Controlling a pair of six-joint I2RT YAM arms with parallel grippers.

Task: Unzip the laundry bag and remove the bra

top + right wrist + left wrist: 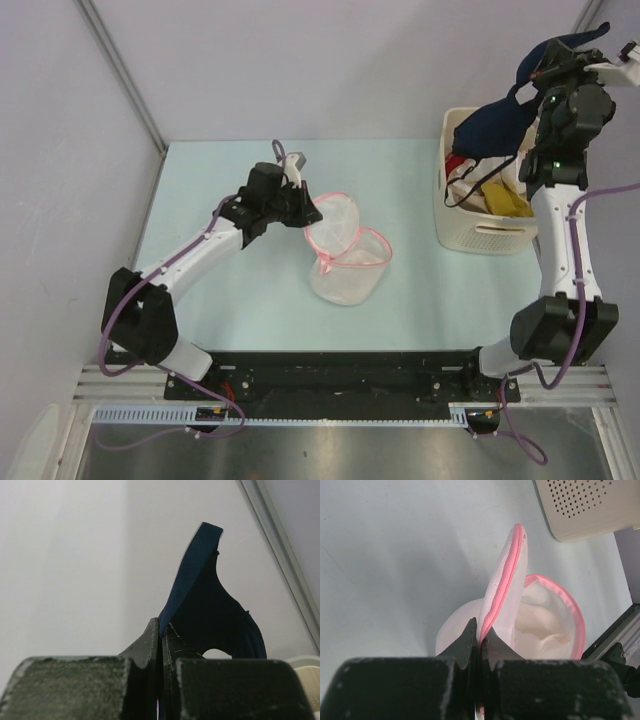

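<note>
The left gripper (480,630) is pinching, jaws together, the pink zipper trim of the small white translucent mesh laundry bag (347,262), which is lying open on the pale blue table (420,300). The right gripper (160,626) is clamping the dark navy soft bra (497,128), which is hanging high above the cream slotted plastic basket (478,236), one thin strap seemingly trailing into it.
</note>
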